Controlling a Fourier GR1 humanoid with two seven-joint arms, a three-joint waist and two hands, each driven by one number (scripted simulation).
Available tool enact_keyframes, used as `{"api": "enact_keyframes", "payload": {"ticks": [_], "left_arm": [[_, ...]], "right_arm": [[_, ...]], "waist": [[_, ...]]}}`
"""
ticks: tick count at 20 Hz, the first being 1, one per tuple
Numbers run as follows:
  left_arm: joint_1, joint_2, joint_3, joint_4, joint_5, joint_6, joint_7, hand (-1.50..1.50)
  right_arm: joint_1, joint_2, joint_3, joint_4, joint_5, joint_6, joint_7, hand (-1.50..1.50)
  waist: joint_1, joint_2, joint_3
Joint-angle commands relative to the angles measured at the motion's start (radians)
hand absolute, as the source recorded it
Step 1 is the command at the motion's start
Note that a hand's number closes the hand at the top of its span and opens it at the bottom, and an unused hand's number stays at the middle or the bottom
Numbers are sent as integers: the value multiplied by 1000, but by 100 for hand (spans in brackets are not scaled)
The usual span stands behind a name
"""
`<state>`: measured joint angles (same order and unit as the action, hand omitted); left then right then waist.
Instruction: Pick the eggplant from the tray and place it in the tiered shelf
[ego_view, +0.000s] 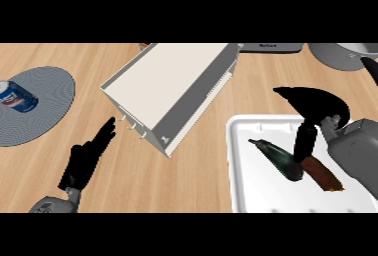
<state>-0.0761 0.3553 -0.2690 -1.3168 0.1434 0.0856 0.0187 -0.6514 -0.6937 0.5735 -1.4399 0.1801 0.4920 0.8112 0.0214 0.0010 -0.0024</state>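
Observation:
The eggplant (279, 160), dark and long, lies slantwise in the white tray (251, 195) at the lower right. My right hand (314, 102) hovers over the tray's far right corner with its fingers relaxed. One finger (303, 142) points down just right of the eggplant, and nothing is held. The tiered shelf (173, 82), a white open box, stands at the middle, tilted in the view. My left hand (87, 157) rests open on the counter at the lower left, fingers straight and pointing toward the shelf's near corner.
A brown oblong piece (323, 175) lies in the tray beside the eggplant's near end. A blue can (16, 97) stands on a grey round mat (44, 117) at the far left. A grey pot (343, 54) and a dark appliance (269, 47) sit along the far edge.

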Motion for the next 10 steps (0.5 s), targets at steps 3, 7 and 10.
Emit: {"api": "enact_keyframes", "payload": {"ticks": [3,7,10], "left_arm": [[35,-14,23,-34,-20,2,6,0],[11,-68,-9,-32,-45,32,30,0],[37,-17,28,-78,-25,-4,46,0]], "right_arm": [[10,168,33,-9,70,63,163,-150],[13,301,82,93,97,32,250,-150],[-22,317,62,94,90,93,328,-150]], "waist": [[-16,-2,2],[-17,-2,2],[-15,-4,2]]}}
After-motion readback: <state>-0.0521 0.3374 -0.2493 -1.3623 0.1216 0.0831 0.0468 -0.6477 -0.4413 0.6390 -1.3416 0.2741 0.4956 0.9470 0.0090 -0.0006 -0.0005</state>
